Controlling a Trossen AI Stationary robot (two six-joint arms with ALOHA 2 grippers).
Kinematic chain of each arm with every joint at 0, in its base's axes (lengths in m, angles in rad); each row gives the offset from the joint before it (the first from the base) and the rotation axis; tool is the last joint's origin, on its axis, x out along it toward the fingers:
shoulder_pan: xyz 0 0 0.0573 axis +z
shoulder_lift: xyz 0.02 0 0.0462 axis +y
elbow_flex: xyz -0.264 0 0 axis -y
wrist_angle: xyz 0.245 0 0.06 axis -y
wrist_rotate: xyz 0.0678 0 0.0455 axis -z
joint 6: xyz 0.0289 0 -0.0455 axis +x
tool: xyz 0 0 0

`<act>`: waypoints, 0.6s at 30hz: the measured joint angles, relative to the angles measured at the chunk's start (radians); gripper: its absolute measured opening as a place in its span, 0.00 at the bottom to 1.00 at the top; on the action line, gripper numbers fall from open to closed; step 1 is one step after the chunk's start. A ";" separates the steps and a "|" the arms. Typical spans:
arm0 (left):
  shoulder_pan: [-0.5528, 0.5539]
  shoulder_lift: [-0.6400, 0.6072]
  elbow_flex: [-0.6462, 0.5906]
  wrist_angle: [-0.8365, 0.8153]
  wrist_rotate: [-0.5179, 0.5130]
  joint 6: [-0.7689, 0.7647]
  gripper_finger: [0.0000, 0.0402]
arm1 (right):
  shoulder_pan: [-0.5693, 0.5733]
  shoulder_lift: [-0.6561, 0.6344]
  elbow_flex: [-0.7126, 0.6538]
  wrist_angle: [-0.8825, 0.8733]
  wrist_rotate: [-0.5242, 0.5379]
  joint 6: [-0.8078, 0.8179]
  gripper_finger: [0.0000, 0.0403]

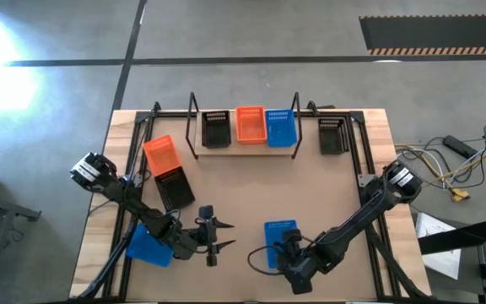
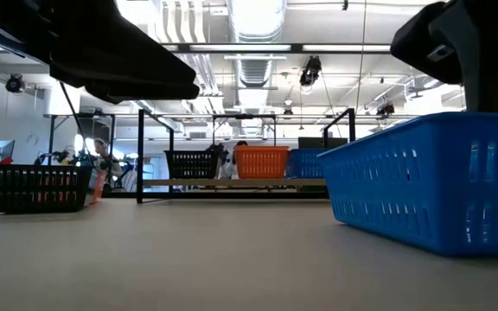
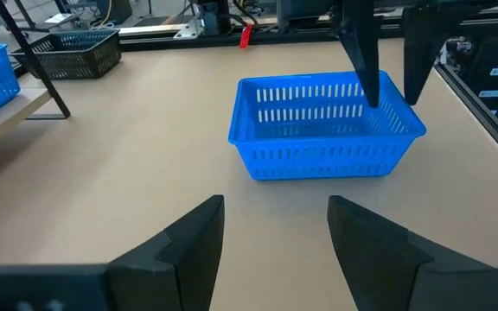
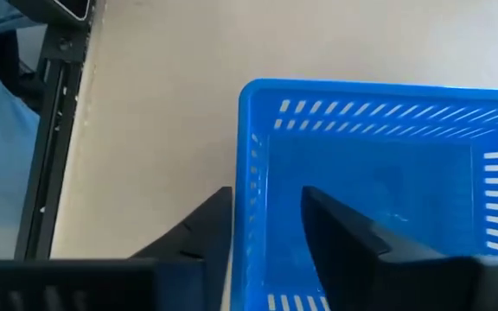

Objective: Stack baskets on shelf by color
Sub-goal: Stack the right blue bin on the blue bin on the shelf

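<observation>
A blue basket (image 1: 280,234) stands on its base on the table near the front; it also shows in the left wrist view (image 3: 322,130) and the low view (image 2: 430,181). My right gripper (image 4: 266,233) is open above its near short wall (image 4: 253,199), one finger inside and one outside, with gaps showing. My left gripper (image 1: 213,236) is open and empty to the basket's left, and shows in its own wrist view (image 3: 275,233). The shelf (image 1: 243,145) at the far side holds a black basket (image 1: 217,128), an orange basket (image 1: 251,124) and a blue basket (image 1: 282,128).
On the table's left stand an orange basket (image 1: 160,155), a black basket (image 1: 175,187) and a blue basket (image 1: 148,247) partly under my left arm. Another black basket (image 1: 333,135) stands right of the shelf. A black frame runs along the table's edges (image 1: 133,169).
</observation>
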 joint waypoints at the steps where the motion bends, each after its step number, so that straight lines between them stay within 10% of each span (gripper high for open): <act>1: 0.001 0.000 0.000 0.000 0.000 -0.001 0.48 | 0.000 0.000 0.000 0.000 0.000 0.000 0.29; 9: 0.001 0.000 -0.001 0.000 0.000 -0.002 0.48 | 0.000 0.000 0.000 -0.014 -0.026 -0.015 0.07; 18: 0.001 0.001 -0.001 0.000 0.000 -0.003 0.48 | 0.000 0.003 0.000 -0.013 -0.020 -0.058 0.09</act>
